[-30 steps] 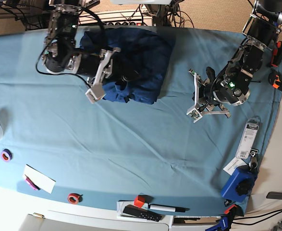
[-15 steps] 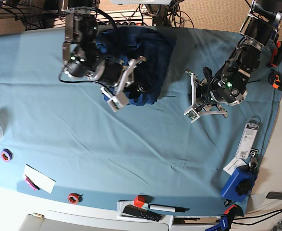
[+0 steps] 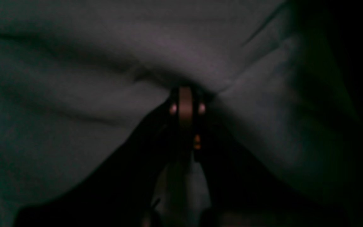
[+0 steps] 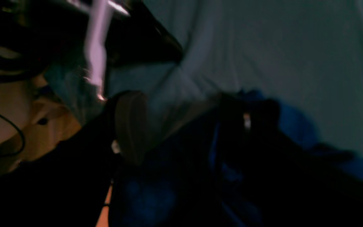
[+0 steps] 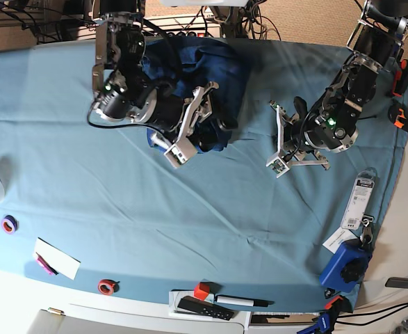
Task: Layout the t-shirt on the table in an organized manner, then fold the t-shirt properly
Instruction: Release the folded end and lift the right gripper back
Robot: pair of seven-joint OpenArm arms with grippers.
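Observation:
The dark navy t-shirt (image 5: 214, 66) lies bunched at the back middle of the teal-draped table (image 5: 190, 209). My right gripper (image 5: 205, 129) is well above the t-shirt's front edge. In the right wrist view its fingers (image 4: 131, 126) stand apart, open, with blue t-shirt (image 4: 156, 189) folds below and between them and the table (image 4: 263, 47) beyond. My left gripper (image 5: 278, 139) sits to the right of the t-shirt, apart from it. In the left wrist view the left gripper (image 3: 186, 104) is shut, its tips above the creased table cloth (image 3: 74, 94).
Along the front edge lie a purple tape ring (image 5: 9, 224), a white card (image 5: 56, 258), a red tape ring (image 5: 107, 286), a red cube (image 5: 202, 290), a black remote (image 5: 205, 307) and a marker (image 5: 242, 301). A blue device (image 5: 346, 268) and tags (image 5: 363, 202) sit at the right.
My right arm has swung inward and toward the front across the t-shirt, and its jaws have opened. The left arm has barely shifted.

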